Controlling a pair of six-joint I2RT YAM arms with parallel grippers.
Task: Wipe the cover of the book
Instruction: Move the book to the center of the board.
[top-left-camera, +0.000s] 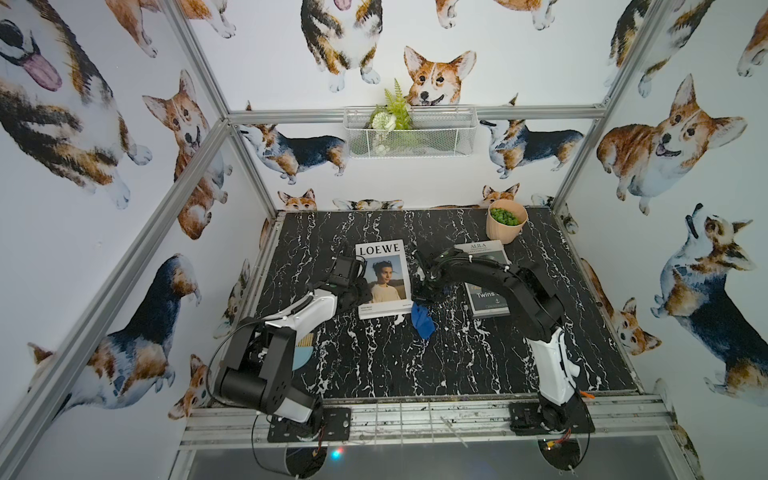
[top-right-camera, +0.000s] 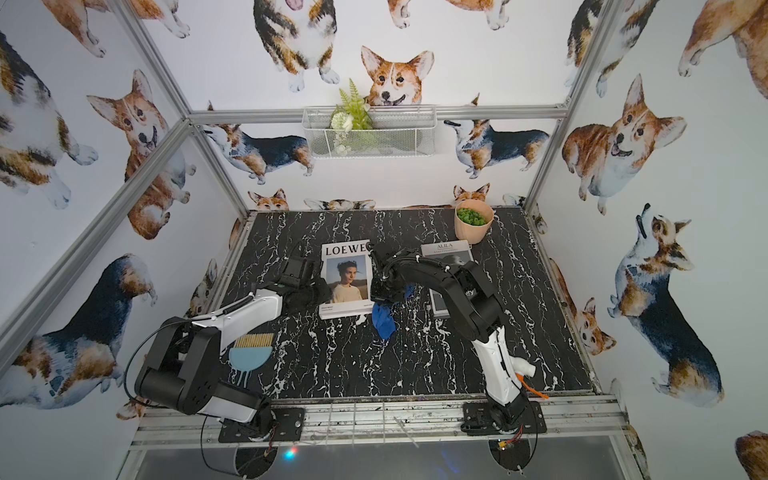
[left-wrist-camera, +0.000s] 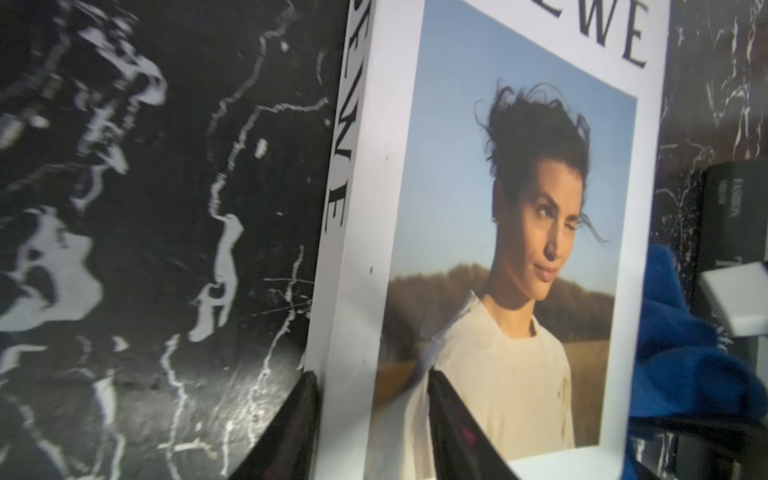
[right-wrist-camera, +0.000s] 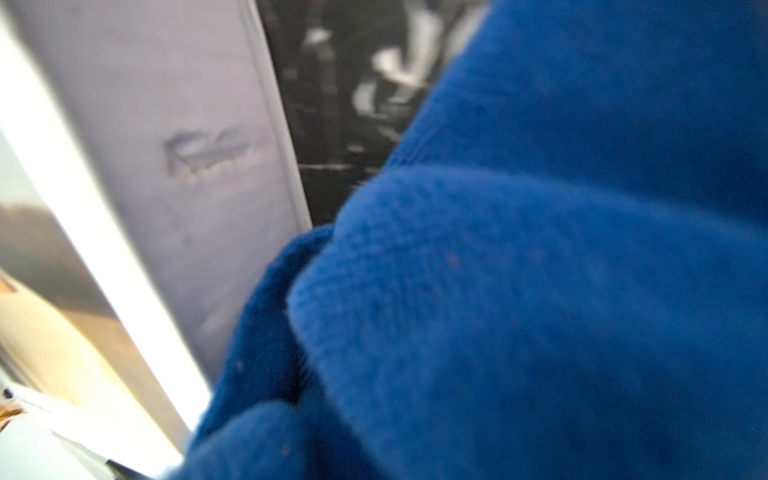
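Right end effector (top-left-camera: 420, 301) clamps blue cloth (top-left-camera: 423, 322) beside book's (top-left-camera: 384, 278) right edge, off cover (left-wrist-camera: 498, 208). Left end effector (left-wrist-camera: 372, 376) half-parted astride spine (left-wrist-camera: 340, 187). Wiping unconfirmed.

The book (top-left-camera: 384, 278) is laid flat in the middle of the table (top-left-camera: 374, 365). The cloth (top-left-camera: 422, 322) is found at its front right corner. A second book (top-left-camera: 488, 304) is set to the right, the pot (top-left-camera: 505, 232) behind it. The brush (top-right-camera: 250, 353) is placed front left.
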